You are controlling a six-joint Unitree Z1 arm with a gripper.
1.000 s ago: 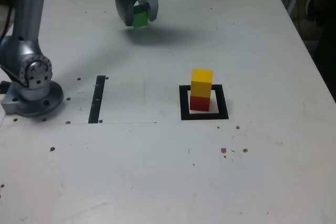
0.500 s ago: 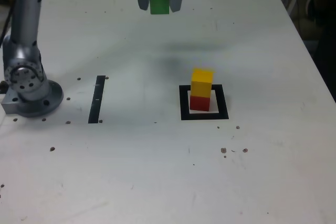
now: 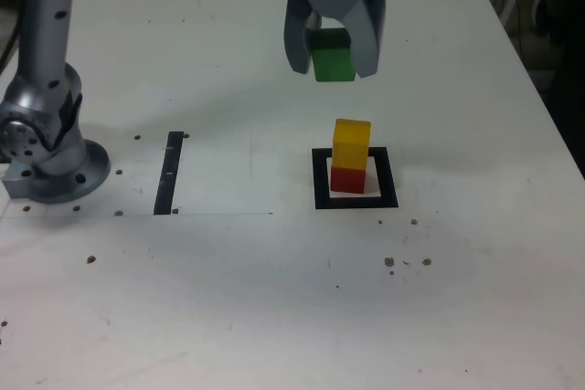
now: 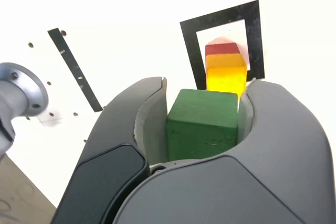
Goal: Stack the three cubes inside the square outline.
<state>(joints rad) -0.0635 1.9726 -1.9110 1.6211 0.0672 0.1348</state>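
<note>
Gripper (image 3: 333, 66) clamped on green cube (image 3: 333, 64), airborne, far side of yellow cube (image 3: 352, 144) atop red cube (image 3: 347, 179) inside square outline (image 3: 355, 201). Risk: off-centre lowering knocks the two-cube stack over, or green slides off.

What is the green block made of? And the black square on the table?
The green cube, shut in the end effector, looks like painted wood: matte, with faint scuffs and crisp edges, though hard plastic is possible. The square outline looks like black tape: thin, flat and slightly glossy on the white table.
</note>
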